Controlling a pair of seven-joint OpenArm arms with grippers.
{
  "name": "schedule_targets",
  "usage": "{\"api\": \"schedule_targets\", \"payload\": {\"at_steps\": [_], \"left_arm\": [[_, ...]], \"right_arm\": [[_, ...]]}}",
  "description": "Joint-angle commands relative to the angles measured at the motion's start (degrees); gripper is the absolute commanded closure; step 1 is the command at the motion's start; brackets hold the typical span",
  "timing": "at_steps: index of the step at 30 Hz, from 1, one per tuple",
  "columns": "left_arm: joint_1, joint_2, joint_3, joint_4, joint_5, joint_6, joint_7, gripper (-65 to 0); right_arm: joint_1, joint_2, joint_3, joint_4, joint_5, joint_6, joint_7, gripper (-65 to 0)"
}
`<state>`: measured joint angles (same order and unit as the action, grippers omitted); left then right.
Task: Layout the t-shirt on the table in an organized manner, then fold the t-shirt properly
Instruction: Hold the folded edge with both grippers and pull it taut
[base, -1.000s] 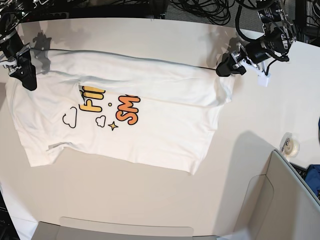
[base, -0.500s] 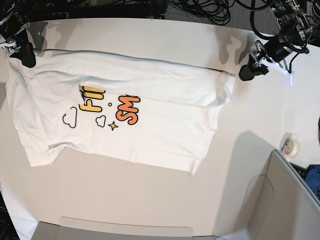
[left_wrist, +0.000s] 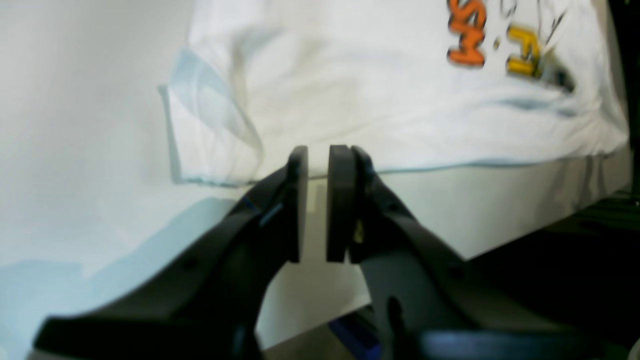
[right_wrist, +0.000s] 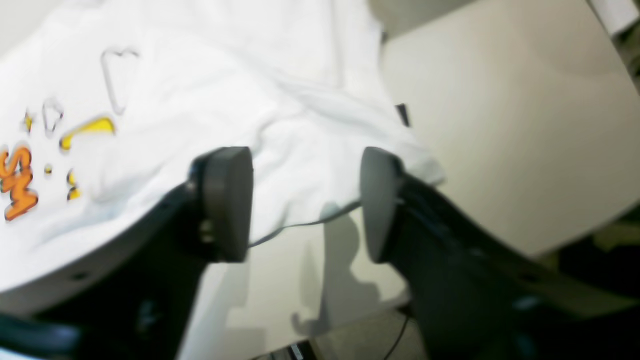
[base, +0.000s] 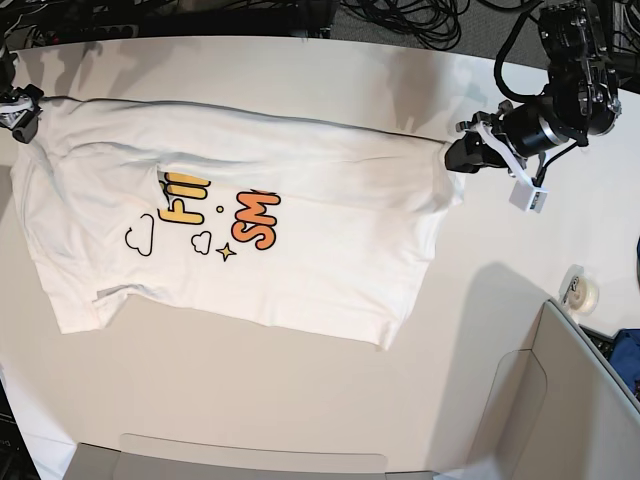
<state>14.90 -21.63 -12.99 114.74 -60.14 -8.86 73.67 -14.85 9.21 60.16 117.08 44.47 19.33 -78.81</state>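
Observation:
The white t-shirt (base: 300, 235) lies print-up and spread across the table (base: 250, 400); its orange and yellow lettering (left_wrist: 467, 35) also shows in both wrist views. My left gripper (left_wrist: 318, 150) sits at the shirt's right edge (base: 445, 160). Its jaws are all but shut, with a thin slit between them and nothing in it. My right gripper (right_wrist: 305, 165) hovers open over the shirt's (right_wrist: 300, 130) far-left top corner. In the base view only its tip (base: 18, 112) shows at the frame edge.
A tape roll (base: 583, 291) lies near the right rim. A grey-beige panel (base: 560, 400) fills the lower right corner, with a blue item (base: 628, 350) beside it. Cables (base: 400, 15) run behind the table's far edge.
The left gripper has come back in to the shirt's right edge and narrowed. The right gripper has drawn up and left, almost out of frame. The shirt's top-left corner is now less covered.

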Motion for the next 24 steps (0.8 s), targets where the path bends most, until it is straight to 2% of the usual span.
{"api": "schedule_targets", "payload": {"at_steps": [1,5,9,10,14,19,24], "left_arm": [[-0.5,-0.7,1.1,0.9,0.8,-0.1,-0.6,-6.0],[-3.0,-0.7,8.6,0.9,8.9,-0.1,-0.8,-5.8],[-4.7,-0.7,18.9,1.0,19.7,-0.1,-4.2,-5.7],[-4.7,-0.8,20.7,1.0,21.9,-0.1,-5.0,-5.7],[-5.9,-0.8,27.8,0.8,31.3,-0.1,-8.0,-5.7],[-8.2,-0.5,34.5,-0.2,41.7,-0.1,-8.7,-5.7],[-10.6,0.5,35.3,-0.6,43.9,-0.1,-8.8,-5.7]], "right_arm": [[0.6,1.7,-1.3,0.0,-1.3,0.0,1.0,-26.1],[1.2,1.5,-6.8,-0.6,-8.5,0.0,2.8,-16.4],[1.0,0.3,-10.4,-0.8,-17.9,0.1,8.3,-2.5],[1.0,0.4,-12.0,-1.1,-19.8,0.2,9.0,-1.0],[1.4,0.3,-16.7,-1.6,-26.1,0.3,9.6,-0.8],[1.4,-0.1,-18.0,-2.0,-28.3,0.2,10.8,-0.8],[1.1,-0.1,-18.1,-6.9,-28.3,0.1,13.6,-0.8]]}}
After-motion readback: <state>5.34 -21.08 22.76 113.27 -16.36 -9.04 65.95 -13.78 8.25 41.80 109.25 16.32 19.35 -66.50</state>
